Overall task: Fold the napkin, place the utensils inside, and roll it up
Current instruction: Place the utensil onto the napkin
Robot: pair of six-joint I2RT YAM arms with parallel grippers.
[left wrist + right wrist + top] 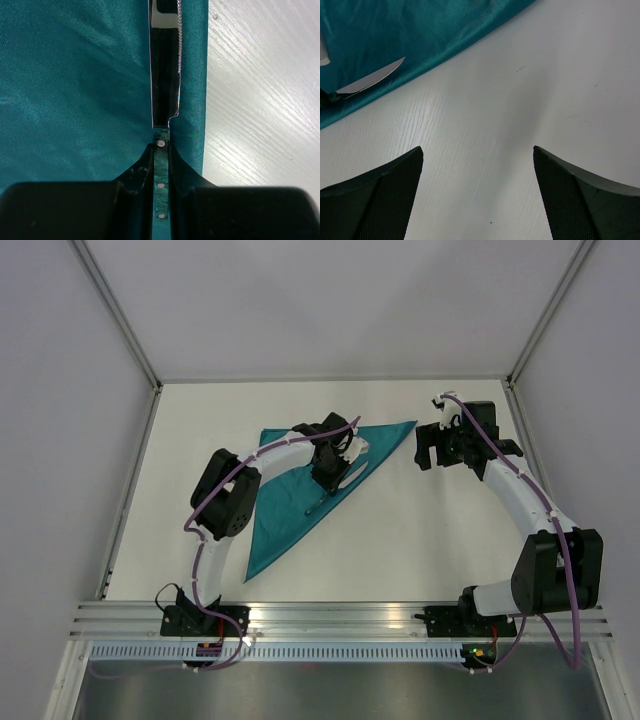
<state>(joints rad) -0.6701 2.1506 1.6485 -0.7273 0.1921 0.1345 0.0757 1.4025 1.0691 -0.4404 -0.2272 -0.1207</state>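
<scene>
- Napkin [285, 515]: teal cloth lying flat as a triangle in the middle of the worktop [530, 90], with the long edge facing the right arm.
- The cloth has a soft sheen and shallow ripples. I judge it light and limp, so it should slide on the smooth white top and will not keep a crease unaided.
- Best hold: pinch a corner or the edge, taking both layers. A grab at the middle would only bunch it.
- Knife [164, 100]: the blade [165, 60] is polished steel with fine serration along one side. The handle [160, 170] is mottled green with pale rivets.
- I judge the knife stiff, fairly heavy for its size and slick on the metal. The riveted handle is the right place to hold it.
- Left pincer [161, 150]: nearly closed, clamping the knife handle. The blade runs parallel to the napkin's long edge, just inside it.
- I cannot tell whether the blade touches the cloth.
- Right pincer [477, 149]: spread wide and holding nothing. It is over bare worktop, just beside the napkin's right corner.
- Worktop: white with a faint wood-grain texture, which will offer little friction.
- I cannot make out any other utensil.
- Risk: setting down the heavy knife may drag or wrinkle the thin cloth.
</scene>
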